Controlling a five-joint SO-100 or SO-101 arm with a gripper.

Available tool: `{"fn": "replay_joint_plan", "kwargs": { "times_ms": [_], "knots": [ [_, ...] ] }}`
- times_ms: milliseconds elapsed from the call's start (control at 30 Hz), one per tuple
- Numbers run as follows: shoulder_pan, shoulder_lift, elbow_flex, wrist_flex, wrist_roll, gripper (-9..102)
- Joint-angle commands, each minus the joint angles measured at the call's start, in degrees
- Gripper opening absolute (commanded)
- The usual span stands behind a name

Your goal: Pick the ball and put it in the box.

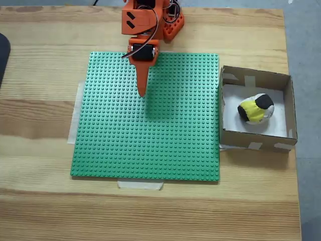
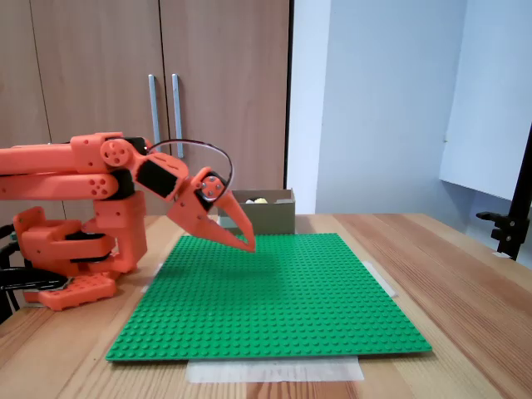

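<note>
Cardboard box, one ball inside

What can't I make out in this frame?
- The ball: in the side fixed view, mostly hidden by the box wall; its lettering is too small to read from above.
- The tool: the top-down view shows a single point, so any jaw gap is undetermined.
- Arm base: cut off by the top edge.

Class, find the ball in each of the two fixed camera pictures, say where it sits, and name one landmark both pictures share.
Fixed view from above: the ball lies inside the box, right of centre.
Fixed view from the side: its top peeks above the box, centre background.
Shared landmark: the green baseplate.
</note>
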Motion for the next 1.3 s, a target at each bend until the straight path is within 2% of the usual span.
{"fn": "replay_joint_plan", "kwargs": {
  "times_ms": [0, 800, 1267],
  "knots": [
    [1.2, 0.5, 1.9, -0.3, 0.2, -1],
    [1.2, 0.5, 2.0, -0.3, 0.0, -1],
    [1.2, 0.5, 3.5, -5.3, 1.7, -1]
  ]
}}
